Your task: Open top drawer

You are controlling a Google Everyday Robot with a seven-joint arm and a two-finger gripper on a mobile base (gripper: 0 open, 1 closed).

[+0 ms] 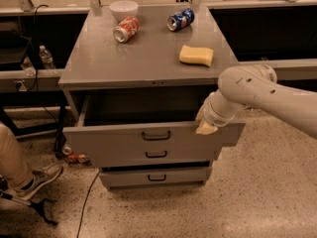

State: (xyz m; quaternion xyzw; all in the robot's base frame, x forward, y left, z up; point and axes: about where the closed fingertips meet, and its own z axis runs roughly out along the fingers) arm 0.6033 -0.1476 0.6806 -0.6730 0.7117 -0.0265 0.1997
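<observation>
The top drawer (124,138) is the widest grey metal front, with a small black loop handle (156,135) at its centre. It stands pulled well out of the grey cabinet (148,58), and its dark inside shows behind the front. My gripper (205,127) is at the end of the white arm, at the right part of the drawer's top edge. Its tip rests on or just behind that edge. The wrist hides most of the gripper.
Two narrower drawers (156,175) sit shut below. On the cabinet top lie a white bowl (124,8), a red can (126,29), a blue can (180,19) and a yellow sponge (196,55). A person's leg and shoe (29,180) are at the lower left, with a cable on the floor.
</observation>
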